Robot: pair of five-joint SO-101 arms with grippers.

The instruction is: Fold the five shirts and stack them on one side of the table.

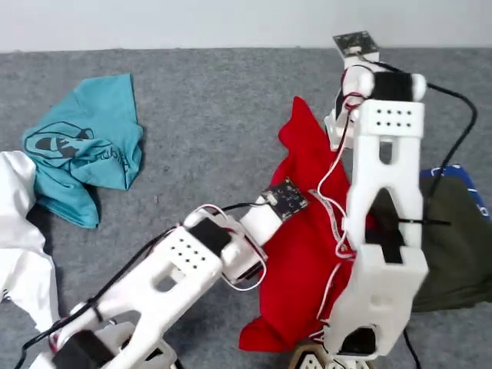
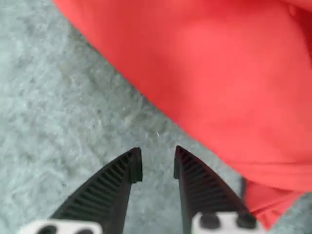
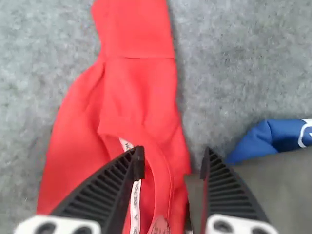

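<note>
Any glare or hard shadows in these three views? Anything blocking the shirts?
High view: even light, no glare, a soft shadow beside the teal shirt; both arms cover part of the red shirt. Left wrist view: flat light, the left gripper casts no clear shadow on the grey cloth. Right wrist view: no glare, a dark shadow line where the red shirt meets the olive shirt.

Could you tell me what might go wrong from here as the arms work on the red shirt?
1. The open right gripper hangs where the collar of the red shirt meets the dark shirt; closing there might pinch both garments.
2. The open left gripper sits over bare mat beside the red shirt's edge, so a grasp could miss the cloth.
</note>
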